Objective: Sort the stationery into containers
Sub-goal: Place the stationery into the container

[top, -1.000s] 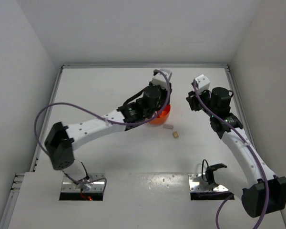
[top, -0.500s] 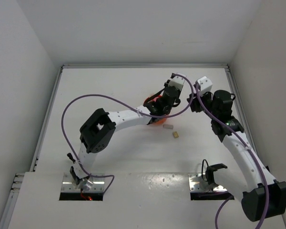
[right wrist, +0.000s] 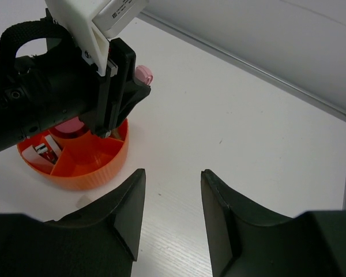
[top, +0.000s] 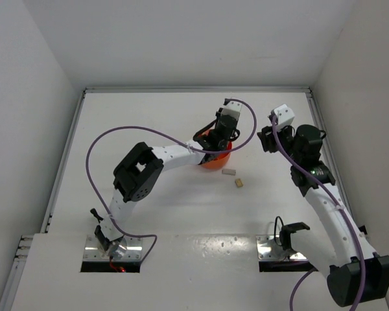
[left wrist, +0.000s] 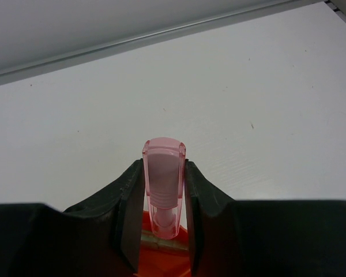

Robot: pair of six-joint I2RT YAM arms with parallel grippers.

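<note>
Tube point(left wrist: 164, 193) in left gripper point(left wrist: 164, 168) (above tub point(right wrist: 75, 174))

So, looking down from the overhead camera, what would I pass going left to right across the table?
First the left arm's black elbow → orange tub → cream block → tan block → right hand.

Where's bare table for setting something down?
Bare: far-left table between left arm and side rail; near middle between the bases. Crowded: around the orange tub, with the left gripper holding a pink tube over it and two beige blocks beside it.
</note>
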